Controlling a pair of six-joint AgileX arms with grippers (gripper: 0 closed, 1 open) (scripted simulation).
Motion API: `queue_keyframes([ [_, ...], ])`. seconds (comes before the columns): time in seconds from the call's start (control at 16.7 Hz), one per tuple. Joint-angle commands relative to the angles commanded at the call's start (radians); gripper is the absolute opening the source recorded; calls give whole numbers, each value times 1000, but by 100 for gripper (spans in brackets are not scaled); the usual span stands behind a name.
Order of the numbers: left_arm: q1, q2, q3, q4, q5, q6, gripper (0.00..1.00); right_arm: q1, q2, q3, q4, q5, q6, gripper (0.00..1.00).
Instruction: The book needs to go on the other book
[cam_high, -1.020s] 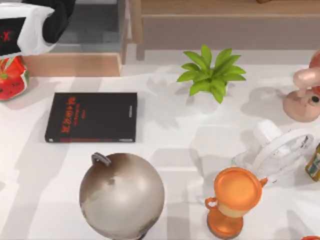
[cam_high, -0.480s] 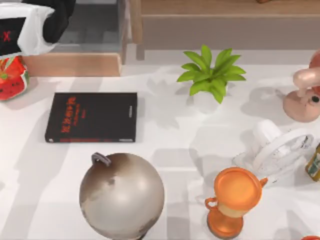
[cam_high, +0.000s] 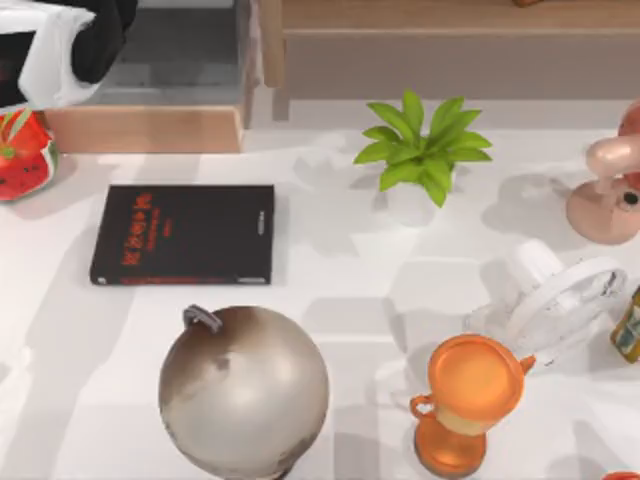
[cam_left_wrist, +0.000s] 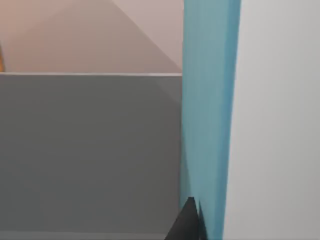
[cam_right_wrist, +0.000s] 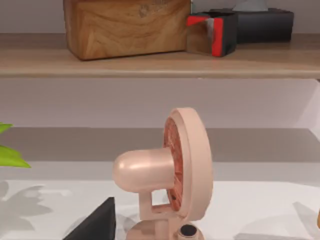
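Book (cam_left_wrist: 207, 115), light blue, stands close before our left wrist camera as a tall upright band, with a grey wall and a pale surface behind it; a dark tip of our left tool (cam_left_wrist: 189, 222) shows at its foot, touching or nearly touching the cover. We cannot tell whether that tool is clenched on the blue book or merely beside it. From above, our left arm (cam_high: 55, 45) sits at the far left corner, over the wooden shelf unit (cam_high: 150, 125) behind the bench (cam_high: 330, 270), so we judge the blue book to be up there with it, well apart from its goal.

The black book (cam_high: 183, 234) lies flat on the left half of the bench, red lettering up and its cover bare. A globe (cam_high: 243, 390) stands just in front of it, a plant (cam_high: 420, 150) off to its right, and a red-patterned object (cam_high: 22, 155) near its left end.

Our right arm is parked at the right side; a dark tip of its tool (cam_right_wrist: 97, 222) shows in its wrist view, facing a pink fan (cam_right_wrist: 170, 170), and we cannot tell how its fingers stand.

As we read it, the task is at an early stage: nothing rests on the black book yet. What remains is carrying the blue book over, laying it flat on the black cover and releasing it, clear of the globe.
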Motion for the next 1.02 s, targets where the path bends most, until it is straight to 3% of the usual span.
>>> queue_keyframes([
  [0.54,-14,-29,-14,-10,1,15,0,0,0,0,0,0,0,100],
  [0.78,-28,-186,-105,-25,-20,192,0,0,0,0,0,0,0,100],
  [1.02,-68,-382,-266,-39,-58,468,0,0,0,0,0,0,0,100],
])
